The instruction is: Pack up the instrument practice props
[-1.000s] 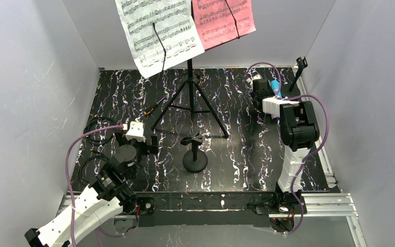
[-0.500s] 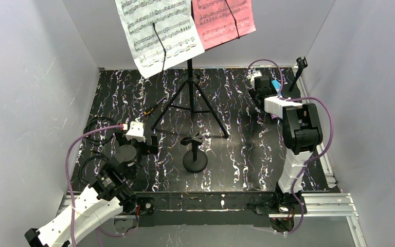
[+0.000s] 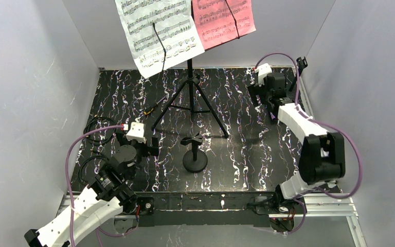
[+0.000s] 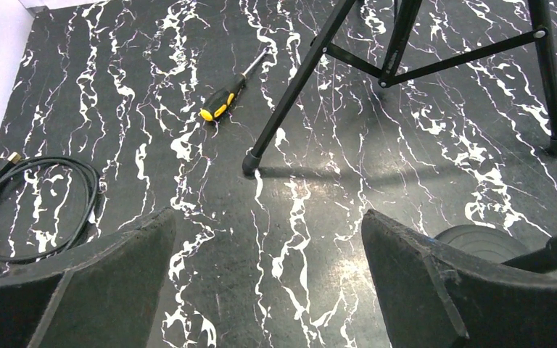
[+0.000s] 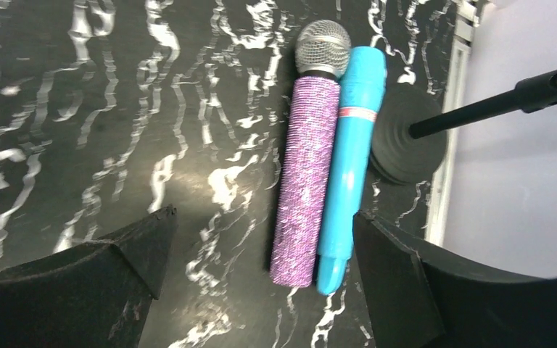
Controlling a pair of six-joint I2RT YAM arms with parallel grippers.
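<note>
Right claw hangs wide open above the purple glitter microphone and blue microphone, 2 lying touching on the table, probably drawing away after letting go.

Top camera: high behind my bases, looking down and forward over the whole table. My left wrist camera: well above the surface, facing 12 o'clock; shares the tripod and screwdriver with top. My right wrist camera: close above the table's 1 o'clock corner; shares the mic holder there.
</note>
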